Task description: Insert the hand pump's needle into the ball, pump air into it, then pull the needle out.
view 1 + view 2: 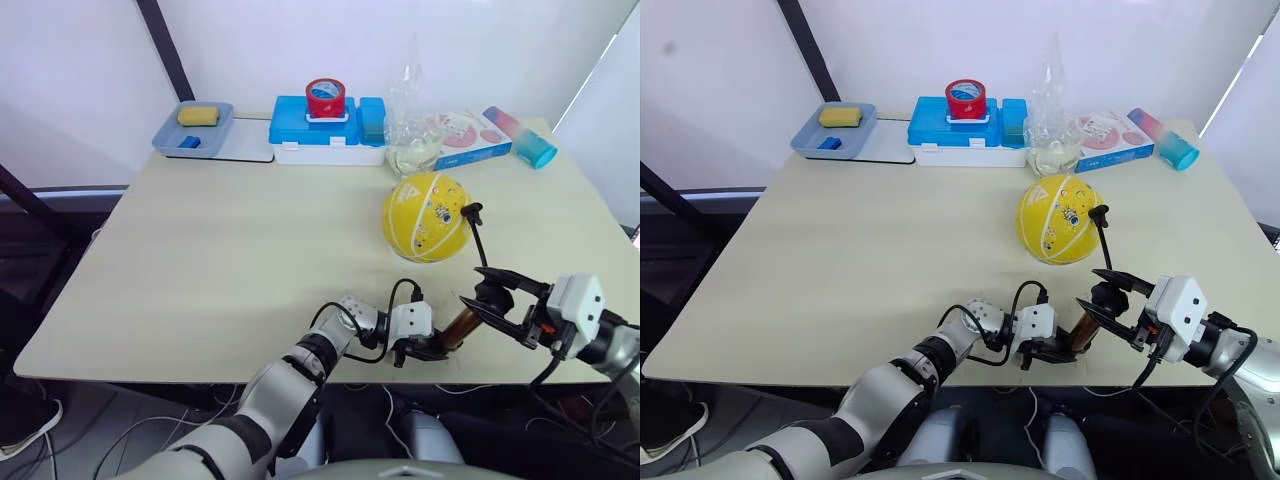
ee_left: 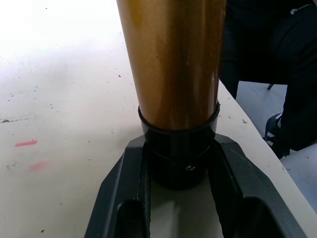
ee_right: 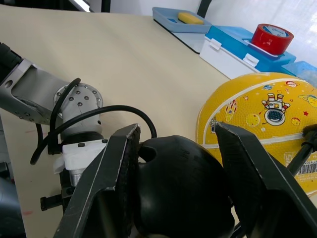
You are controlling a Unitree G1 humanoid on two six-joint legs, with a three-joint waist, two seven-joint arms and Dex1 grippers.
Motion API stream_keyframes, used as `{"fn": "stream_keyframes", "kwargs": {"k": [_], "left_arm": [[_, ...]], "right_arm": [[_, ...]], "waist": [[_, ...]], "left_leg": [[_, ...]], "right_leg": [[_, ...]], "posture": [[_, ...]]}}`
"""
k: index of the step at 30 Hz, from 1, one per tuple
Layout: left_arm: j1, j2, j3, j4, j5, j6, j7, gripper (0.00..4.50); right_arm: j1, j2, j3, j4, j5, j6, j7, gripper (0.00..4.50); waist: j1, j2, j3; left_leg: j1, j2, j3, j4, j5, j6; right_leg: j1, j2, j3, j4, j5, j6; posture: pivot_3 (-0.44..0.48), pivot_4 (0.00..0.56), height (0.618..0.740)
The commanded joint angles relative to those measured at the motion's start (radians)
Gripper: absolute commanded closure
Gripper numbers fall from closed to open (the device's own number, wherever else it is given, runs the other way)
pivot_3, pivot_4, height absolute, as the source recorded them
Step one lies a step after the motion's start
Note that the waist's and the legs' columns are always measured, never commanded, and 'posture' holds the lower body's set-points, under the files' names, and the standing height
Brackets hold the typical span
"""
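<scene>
The yellow ball [image 1: 425, 215] rests on the table right of centre. The hand pump [image 1: 461, 325] stands tilted near the front edge, its copper cylinder [image 2: 173, 64] rising from a black base. My left gripper [image 1: 438, 347] is shut on that base, with its fingers [image 2: 119, 198] on either side of it. At the pump's upper end, my right gripper [image 1: 492, 298] is shut around the black handle [image 3: 183, 188]. A thin black hose [image 1: 481, 245] runs up from there to a small black fitting [image 1: 472, 212] against the ball's right side. The needle's metal pin is hidden.
Along the far edge stand a grey tray [image 1: 195, 130] with a yellow sponge, a blue box [image 1: 325, 130] topped by a red tape roll [image 1: 326, 98], a clear plastic bag [image 1: 410, 130], a pink-and-white box [image 1: 468, 135] and a blue bottle [image 1: 530, 140]. The table's front edge lies just below both grippers.
</scene>
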Motion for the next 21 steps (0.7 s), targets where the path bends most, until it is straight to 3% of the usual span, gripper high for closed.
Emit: {"fn": "stream_keyframes", "kwargs": {"k": [1,13,18,21], "left_arm": [[0.022,0.017,-0.029,0.034,0.041,0.015,-0.006,3.39],[0.023,0.013,-0.031,0.035,0.042,0.012,-0.01,3.39],[0.024,0.013,-0.03,0.035,0.041,0.012,-0.011,3.39],[0.024,0.012,-0.028,0.035,0.04,0.013,-0.009,3.39]], "right_arm": [[-0.01,-0.051,-0.136,-0.081,0.116,0.069,-0.003,2.59],[-0.145,-0.269,-0.511,-0.172,0.505,0.348,-0.057,2.59],[-0.187,-0.29,-0.511,-0.166,0.517,0.39,-0.067,2.59],[-0.117,-0.212,-0.402,-0.183,0.409,0.349,-0.039,2.59]], "waist": [[0.001,0.002,0.001],[0.001,0.003,0.003],[0.001,0.004,0.003],[0.001,0.003,0.004]], "left_leg": [[0.0,0.0,0.0,0.0,0.0,0.0],[-0.001,0.0,0.0,0.0,0.0,0.0],[-0.001,-0.001,0.0,0.0,0.0,0.0],[-0.002,-0.001,0.0,0.0,0.0,0.0]], "right_leg": [[0.0,0.0,0.0,0.0,0.0,0.0],[0.0,-0.001,-0.001,-0.001,0.0,0.0],[0.0,-0.002,0.0,-0.001,0.0,0.0],[-0.001,-0.001,0.0,-0.001,0.0,0.0]], "posture": [[0.0,0.15,0.737],[0.0,0.15,0.737],[0.0,0.15,0.737],[0.0,0.15,0.737]]}}
